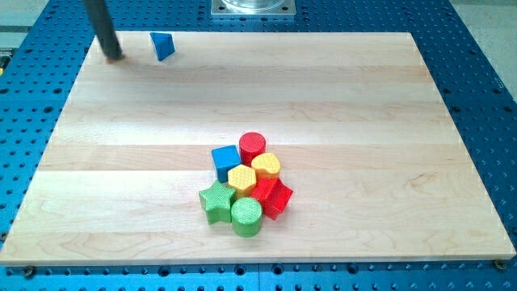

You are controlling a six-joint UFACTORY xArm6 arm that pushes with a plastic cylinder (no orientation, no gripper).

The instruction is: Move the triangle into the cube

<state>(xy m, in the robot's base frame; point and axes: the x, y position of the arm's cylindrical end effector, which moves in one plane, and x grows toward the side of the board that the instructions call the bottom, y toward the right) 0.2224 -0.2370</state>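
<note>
- One dark rod tool, no jaws to open or close; my tip [114, 56] sits just left of the blue triangle block [162, 45], not touching.
- Both hug the wooden bench [121, 162] top-left edge.
- Blue cube [225, 162] is well apart, in the cluster, wide open bench between.

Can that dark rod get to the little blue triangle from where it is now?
Probably yes. My tip sits just to the view's left of the blue triangle, with only bare wooden board between them. The other blocks, including the blue cube, are clustered far off toward the view's bottom.
</note>
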